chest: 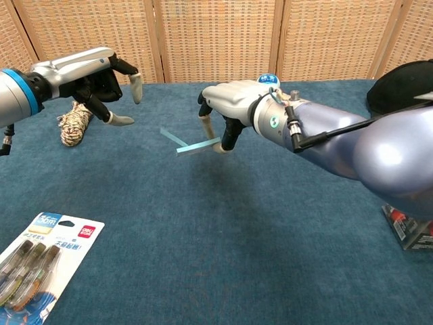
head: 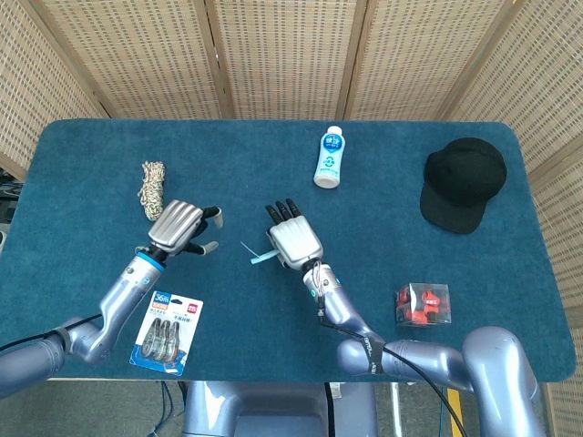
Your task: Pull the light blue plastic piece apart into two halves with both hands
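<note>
The light blue plastic piece (chest: 191, 145) is a thin V-shaped strip held above the blue table. My right hand (chest: 233, 107) pinches its right end between thumb and finger, and its two arms point left toward my other hand. In the head view the piece (head: 256, 256) pokes out at the left of my right hand (head: 293, 239). My left hand (chest: 101, 78) hovers to the left of the piece with its fingers spread and nothing in it, a short gap away. The head view shows the left hand (head: 179, 228) level with the right one.
A coiled rope (head: 152, 190) lies behind my left hand. A carded pack of correction tapes sits near the front left edge. A white bottle (head: 330, 157) lies at the back centre, a black cap (head: 465, 182) at the back right, a red-filled clear box (head: 422, 303) at the front right.
</note>
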